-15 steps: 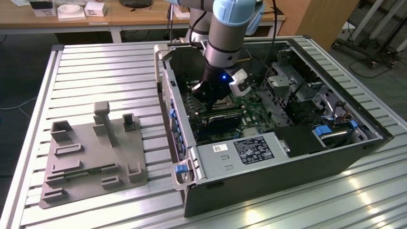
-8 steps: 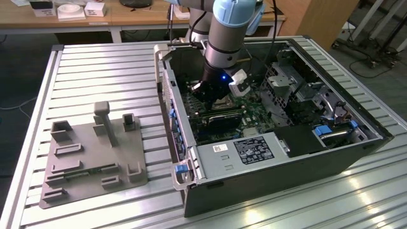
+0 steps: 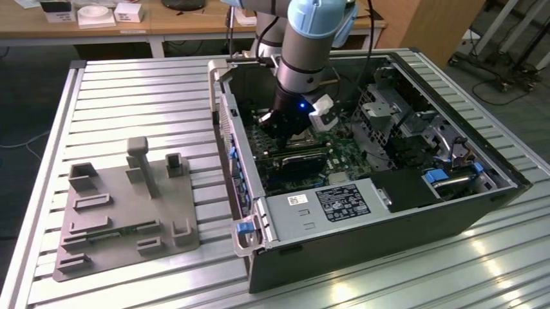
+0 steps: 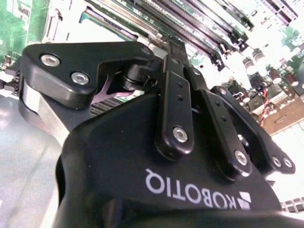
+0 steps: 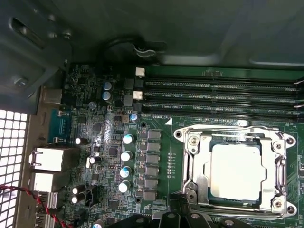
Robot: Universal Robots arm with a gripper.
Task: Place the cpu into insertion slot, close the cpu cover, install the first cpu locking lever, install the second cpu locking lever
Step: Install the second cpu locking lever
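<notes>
The cpu, a pale silver square, lies in the insertion slot on the green motherboard. The cpu cover, a silvery frame, lies flat over it with the chip showing through its cut-out. Thin metal lever rods run along the frame's sides. My gripper is shut with nothing seen in it, its black tips just off one edge of the slot. In the exterior view my gripper reaches down into the open computer case, right beside the slot. The second wrist view looks along the gripper toward the board.
Long black memory slots lie beside the socket. A grey box with a white label and drive cages crowd the case. A grey fixture plate sits on the slatted table at the exterior view's left.
</notes>
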